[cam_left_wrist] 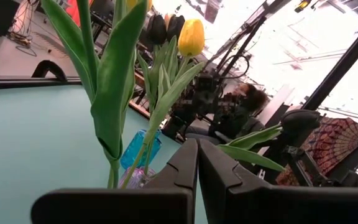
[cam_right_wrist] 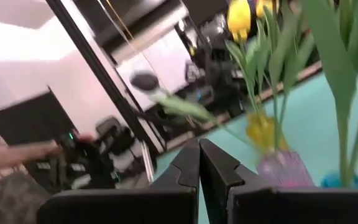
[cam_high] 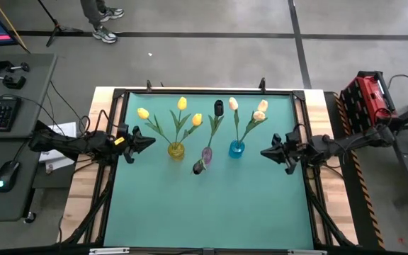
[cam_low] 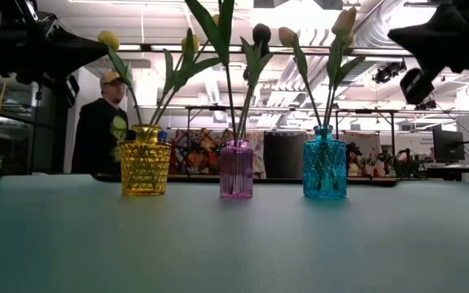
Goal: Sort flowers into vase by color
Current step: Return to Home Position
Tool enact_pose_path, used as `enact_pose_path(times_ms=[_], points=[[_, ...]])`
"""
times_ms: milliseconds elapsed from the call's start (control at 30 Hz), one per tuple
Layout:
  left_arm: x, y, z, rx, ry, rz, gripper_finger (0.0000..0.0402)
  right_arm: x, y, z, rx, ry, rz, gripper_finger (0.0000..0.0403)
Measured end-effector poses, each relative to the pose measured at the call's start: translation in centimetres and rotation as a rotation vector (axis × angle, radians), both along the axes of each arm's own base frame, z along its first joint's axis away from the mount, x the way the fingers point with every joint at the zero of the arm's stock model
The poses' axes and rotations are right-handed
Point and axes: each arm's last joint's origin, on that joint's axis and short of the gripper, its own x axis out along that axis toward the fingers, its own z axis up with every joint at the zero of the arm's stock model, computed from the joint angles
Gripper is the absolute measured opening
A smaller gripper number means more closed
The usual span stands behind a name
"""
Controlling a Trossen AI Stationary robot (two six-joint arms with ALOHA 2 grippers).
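Showing sorting apparently complete: yellow flowers (cam_high: pixel 181 105) standing in the yellow vase (cam_high: pixel 176 149), dark flowers (cam_high: pixel 218 108) in the purple vase (cam_high: pixel 207 153), peach flowers (cam_high: pixel 261 108) in the blue vase (cam_high: pixel 236 149), all between left fingers (cam_left_wrist: pixel 182 171) and right fingers (cam_right_wrist: pixel 185 165), both clenched on nothing. Leaving, seemingly, nothing more to sort.

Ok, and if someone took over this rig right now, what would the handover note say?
Left claw: shut, empty, left of the vases.
Right claw: shut, empty, right of the vases.
Yellow vase holds three yellow tulips; purple vase holds the dark tulips; blue vase holds three peach tulips.
Done: every flower in view stands in a vase, sorted by color.
Left: probably only parking both arms.
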Motion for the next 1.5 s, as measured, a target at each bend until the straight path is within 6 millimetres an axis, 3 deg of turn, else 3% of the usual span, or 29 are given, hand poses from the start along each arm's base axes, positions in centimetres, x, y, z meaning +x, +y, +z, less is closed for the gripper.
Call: enact_pose_path(times_ms=[400,533,800,1200,1500], points=[[0.0,0.0,0.0,0.0,0.0,0.0,0.0,-0.2,0.2,-3.7,-0.008,0.383,0.033,0.0],[-0.2,0.0,0.1,-0.002,-0.014,-0.001,0.0,-0.3,0.2,-4.0,-0.016,0.421,0.04,0.0],[-0.6,0.1,-0.8,0.009,0.069,-0.006,0.0,-0.4,0.3,-3.7,-0.01,0.387,0.055,0.0],[-0.6,0.1,-0.9,0.011,0.072,-0.019,0.0,-1.9,-0.2,-0.7,0.063,0.054,0.058,0.0],[-0.5,0.1,-1.0,0.013,0.086,-0.016,0.0,-1.8,-0.4,-1.1,0.055,0.094,0.038,0.0]])
